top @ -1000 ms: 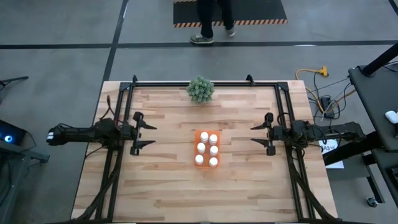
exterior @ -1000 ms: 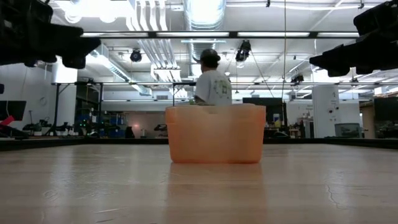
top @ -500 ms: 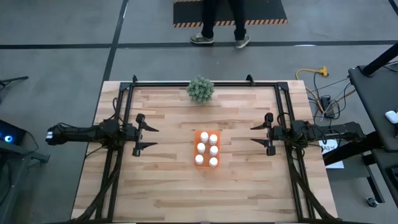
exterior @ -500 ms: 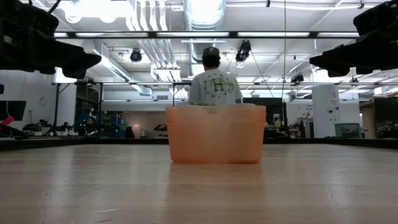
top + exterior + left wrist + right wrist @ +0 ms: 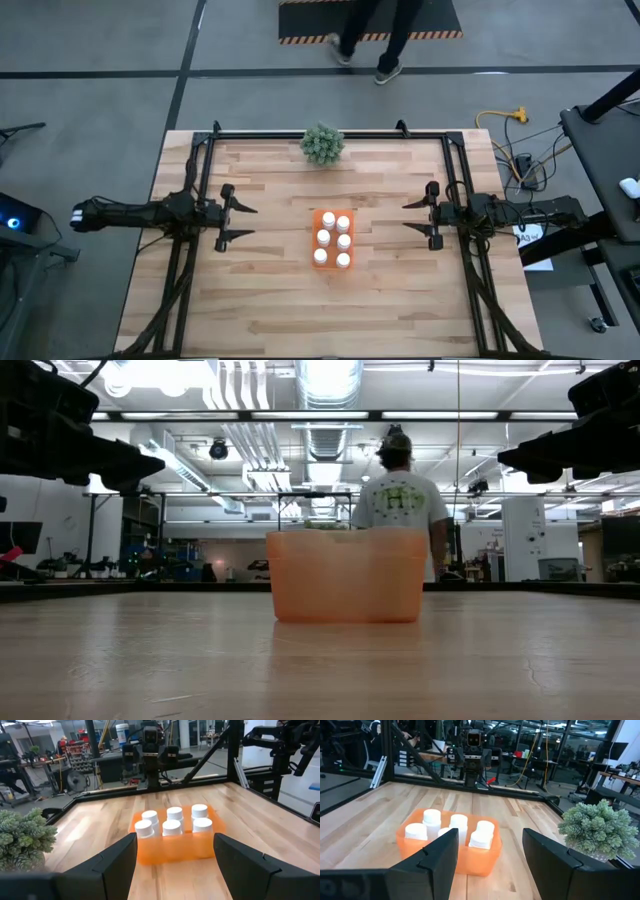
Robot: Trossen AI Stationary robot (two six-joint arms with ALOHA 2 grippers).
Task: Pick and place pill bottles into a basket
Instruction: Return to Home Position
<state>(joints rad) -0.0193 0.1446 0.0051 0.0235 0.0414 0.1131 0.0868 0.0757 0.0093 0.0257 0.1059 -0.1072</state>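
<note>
Orange basket (image 5: pixel 346 575) in the middle of the counter (image 5: pixel 270 300) holds all 6 pill bottles (image 5: pixel 343 241), so we judge we are homing: left hand (image 5: pixel 250 220) and right hand (image 5: pixel 405 217), both part open and empty, need only draw back clear of it.

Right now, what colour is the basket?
The basket is translucent orange; left wrist view shows it best.

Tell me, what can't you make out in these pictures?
Low view: the pill bottles are hidden behind the cloudy orange wall of the basket.
Low view: the left pincer and right pincer are dark silhouettes cut off by the side edges.
High view: the person is cut off by the top edge; only legs show.
Any bottle labels: too small from above, veiled by the basket wall in wrist views.
</note>
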